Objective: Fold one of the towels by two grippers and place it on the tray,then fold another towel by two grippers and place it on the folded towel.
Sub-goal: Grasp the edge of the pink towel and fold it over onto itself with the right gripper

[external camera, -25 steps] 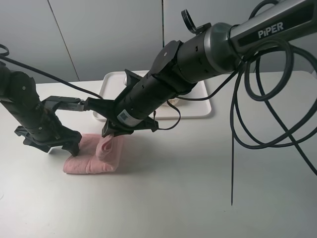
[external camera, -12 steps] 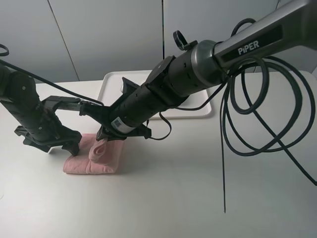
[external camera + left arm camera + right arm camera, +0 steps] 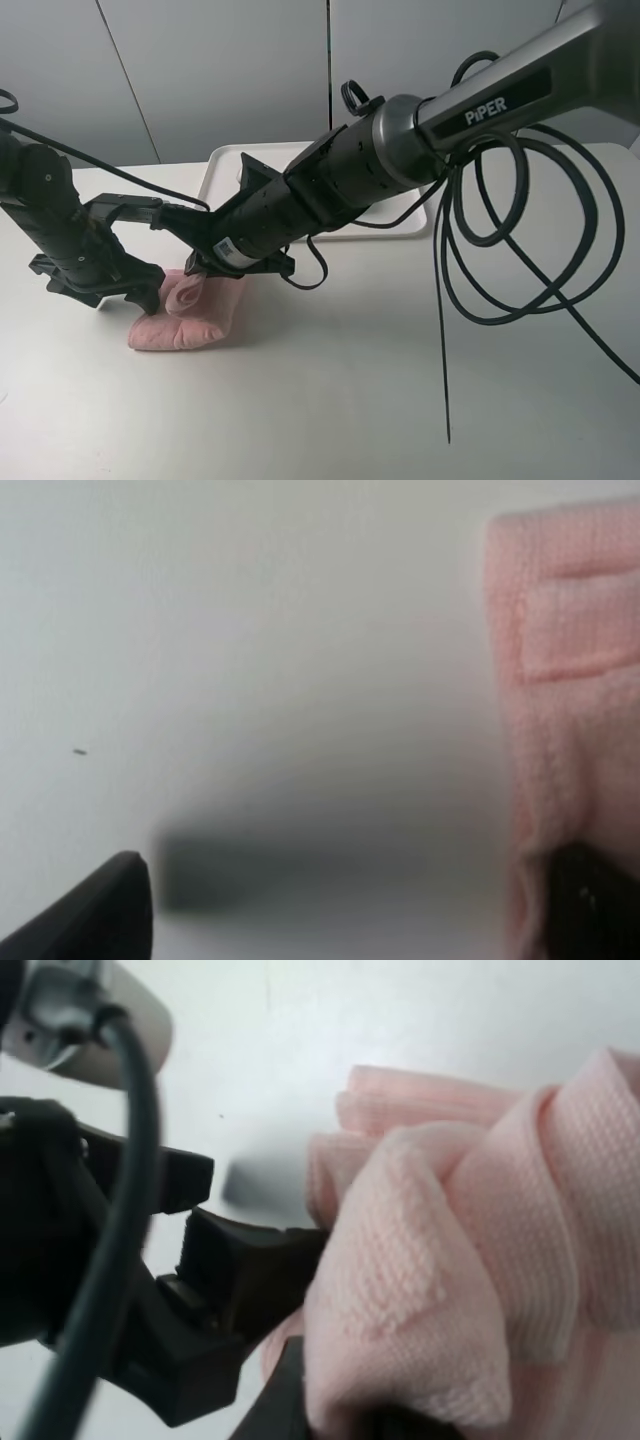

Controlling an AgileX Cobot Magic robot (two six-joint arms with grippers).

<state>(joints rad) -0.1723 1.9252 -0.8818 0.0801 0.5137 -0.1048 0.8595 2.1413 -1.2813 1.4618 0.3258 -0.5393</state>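
Sliding leftward, the right pincer (image 3: 197, 272), clenched on the bunched pale pink terry towel (image 3: 185, 328), has neared the wide-open left pincer (image 3: 125, 296), advancing the fold.

Bright, even, diffuse lighting; soft shadows fall on the white worktop (image 3: 380, 370). Exterior view is sharp. Left wrist view blurs worktop and pink towel (image 3: 570, 680); right wrist view blurs the near cable (image 3: 143, 1130).
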